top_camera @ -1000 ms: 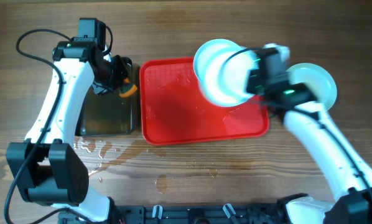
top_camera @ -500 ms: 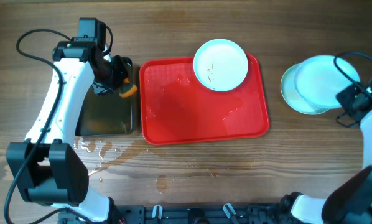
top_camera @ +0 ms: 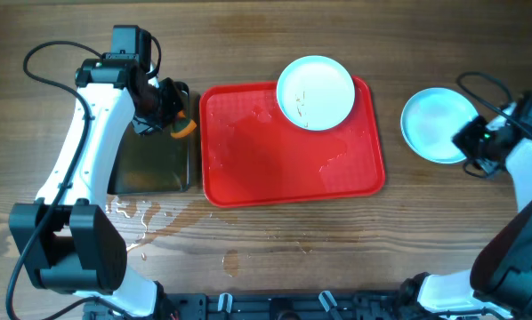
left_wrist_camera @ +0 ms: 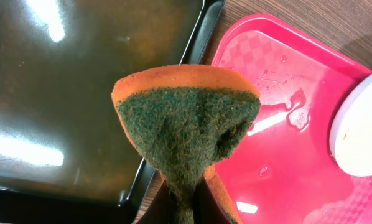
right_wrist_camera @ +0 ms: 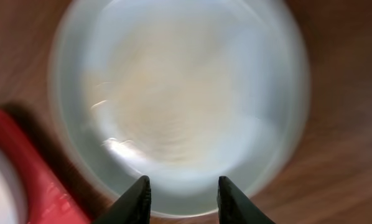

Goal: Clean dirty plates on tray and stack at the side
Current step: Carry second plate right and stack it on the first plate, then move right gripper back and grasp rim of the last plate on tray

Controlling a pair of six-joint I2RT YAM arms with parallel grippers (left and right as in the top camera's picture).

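Note:
The red tray [top_camera: 275, 169] lies mid-table with one smeared plate [top_camera: 315, 92] at its back right. A stack of pale plates [top_camera: 435, 124] sits on the wood to the right of the tray. My right gripper [top_camera: 473, 140] is open and empty at the stack's right edge; the right wrist view shows the top plate [right_wrist_camera: 180, 106] just beyond the spread fingers [right_wrist_camera: 185, 196]. My left gripper [top_camera: 171, 114] is shut on an orange-and-green sponge [left_wrist_camera: 186, 124], held over the gap between the black pan [left_wrist_camera: 80, 81] and the tray [left_wrist_camera: 285, 155].
The black pan [top_camera: 150, 164] lies left of the tray. Water puddles [top_camera: 133, 213] lie on the wood in front of the pan. The tray floor is wet with droplets [left_wrist_camera: 295, 102]. A cable [top_camera: 44, 58] loops at the far left.
My right arm carried a plate from above the tray to the stack at the right and let it go. The left arm has not moved.

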